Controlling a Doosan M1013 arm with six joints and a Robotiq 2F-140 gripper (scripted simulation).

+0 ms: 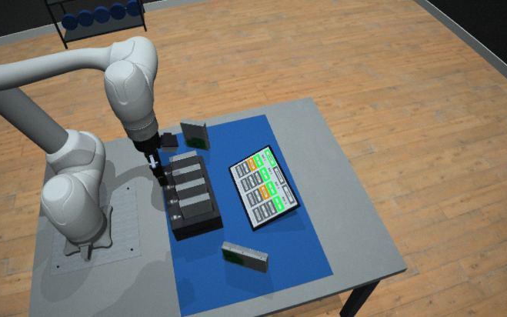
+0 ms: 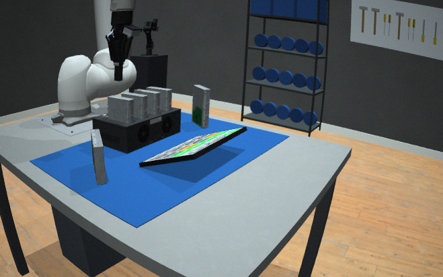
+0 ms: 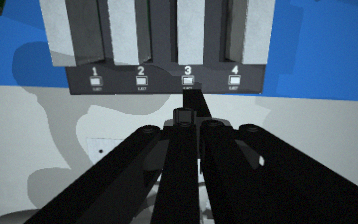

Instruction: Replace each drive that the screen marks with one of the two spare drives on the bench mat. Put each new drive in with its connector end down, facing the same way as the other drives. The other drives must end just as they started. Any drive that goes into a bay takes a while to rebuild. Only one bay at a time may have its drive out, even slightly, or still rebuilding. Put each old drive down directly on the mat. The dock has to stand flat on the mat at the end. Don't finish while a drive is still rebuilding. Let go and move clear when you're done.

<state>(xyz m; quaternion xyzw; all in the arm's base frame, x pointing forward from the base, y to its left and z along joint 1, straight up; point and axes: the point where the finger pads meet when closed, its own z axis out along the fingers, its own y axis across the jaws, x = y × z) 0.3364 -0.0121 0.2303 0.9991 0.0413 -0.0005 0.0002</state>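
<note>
The dark dock [image 1: 198,228] [image 2: 119,139] [image 3: 115,86] sits on the blue mat [image 1: 208,287] [image 2: 136,206]. Four grey drives stand in its bays, numbered 1 to 4 in the wrist view; bay 3's drive [image 3: 190,35] is nearest the fingers. My gripper [image 1: 163,182] [image 2: 118,78] [image 3: 191,104] is shut and empty, above the dock's button side, close to bay 3's button [image 3: 188,80] in the wrist view. One spare drive [image 1: 195,135] [image 2: 201,105] stands on the mat beyond the dock; another [image 1: 245,258] [image 2: 99,158] stands at the opposite end. The screen [image 1: 265,187] [image 2: 195,144] shows orange cells in two rows; its labels are unreadable.
The tilted screen stands on the mat across from the dock's fan side. The grey table [image 1: 349,220] [image 2: 277,192] surrounds the mat. The arm's base [image 1: 75,212] [image 2: 72,85] is on the button side of the dock. A shelf rack [image 2: 285,89] stands beyond the table.
</note>
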